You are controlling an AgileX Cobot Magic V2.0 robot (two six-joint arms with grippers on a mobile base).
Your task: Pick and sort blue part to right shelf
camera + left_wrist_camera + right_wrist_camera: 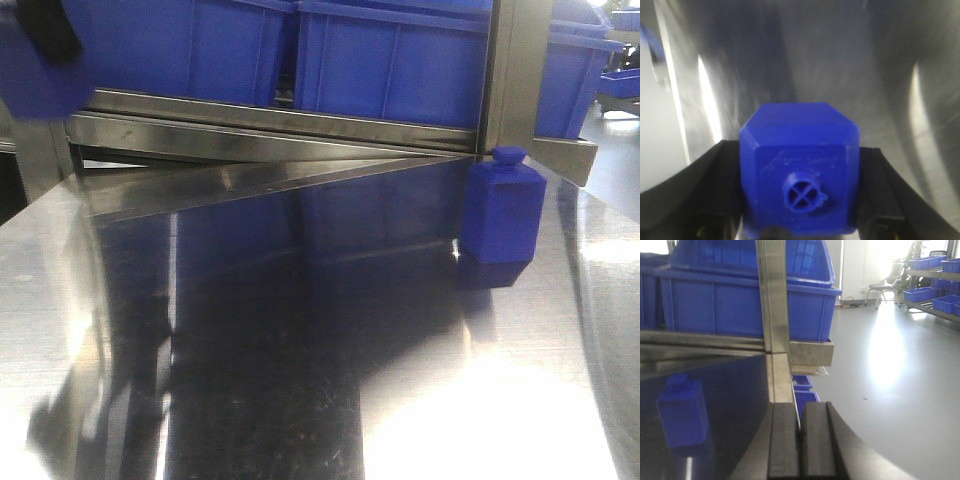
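In the left wrist view my left gripper (800, 165) is shut on a blue block-shaped part (799, 150), its black fingers (715, 185) pressed against both sides; the part's round crossed neck faces the camera. In the front view a blurred blue and black mass at the top left (40, 60) appears to be this gripper with the part. A second blue part (503, 215), bottle-shaped with a round cap, stands upright on the steel table (300, 380) at the right; it also shows in the right wrist view (682, 410). My right gripper (800, 412) is shut and empty, right of that part.
Blue bins (390, 60) sit on a steel shelf (280, 125) just behind the table, with an upright steel post (515, 70) next to the standing part. In the right wrist view, open floor (890, 365) and more shelves with bins (935, 295) lie to the right.
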